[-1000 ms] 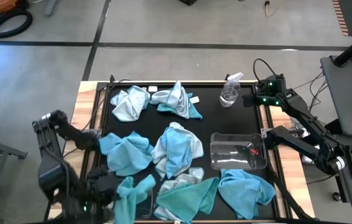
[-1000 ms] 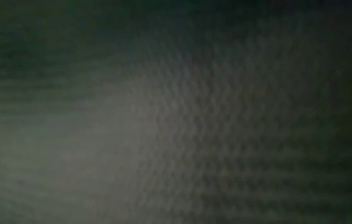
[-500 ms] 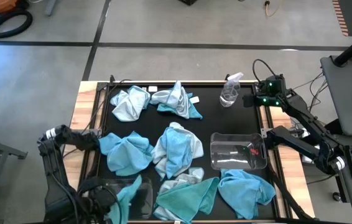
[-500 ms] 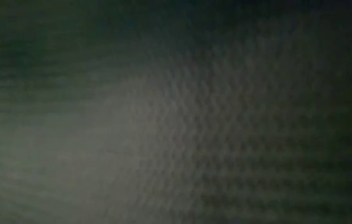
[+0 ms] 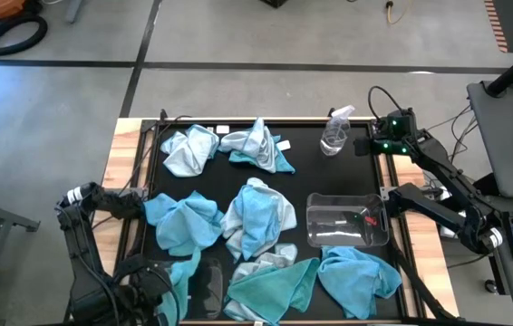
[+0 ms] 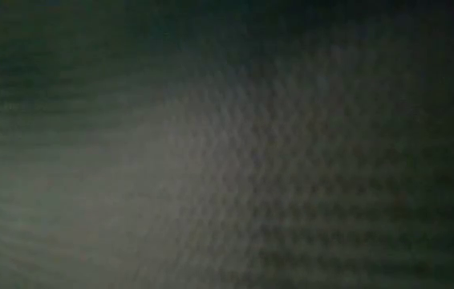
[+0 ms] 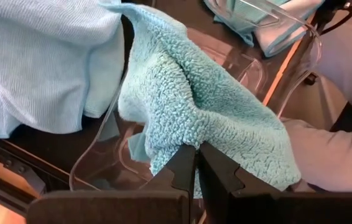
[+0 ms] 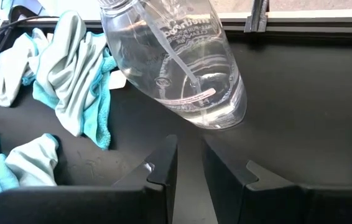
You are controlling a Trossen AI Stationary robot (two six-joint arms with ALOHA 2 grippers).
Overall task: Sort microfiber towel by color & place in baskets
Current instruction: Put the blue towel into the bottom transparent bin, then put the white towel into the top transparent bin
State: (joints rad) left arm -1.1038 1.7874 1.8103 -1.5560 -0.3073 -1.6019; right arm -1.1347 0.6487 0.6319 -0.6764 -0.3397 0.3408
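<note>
the teal microfiber towel (image 7: 201,106) is pinched in the left gripper (image 7: 196,163), whose fingers are pressed together on a fold of it. it hangs into a clear basket (image 5: 204,282) at the near left corner of the black mat (image 5: 311,177). a second ago this towel dangled in the open air near that corner with no basket visibly around it; half a second ago it was already low over the bin, and since then its far end has swung out over the basket's far rim, yet the carry looks finished and only the release seems left.

around it lie the unsorted cloths: a sky-blue towel (image 5: 182,222) just beyond the basket, a pale and blue pile (image 5: 258,215) mid-mat, a teal towel (image 5: 275,288) and a blue towel (image 5: 356,276) along the near edge, and two pale bundles (image 5: 188,149) at the far left. the second basket (image 5: 347,220) sits right of centre and appears to hold no cloth.

the right gripper (image 8: 189,163) waits at the far right, fingers a narrow gap apart and holding nothing, just short of the clear spray bottle (image 8: 176,59). the low view shows only a dim blur.
</note>
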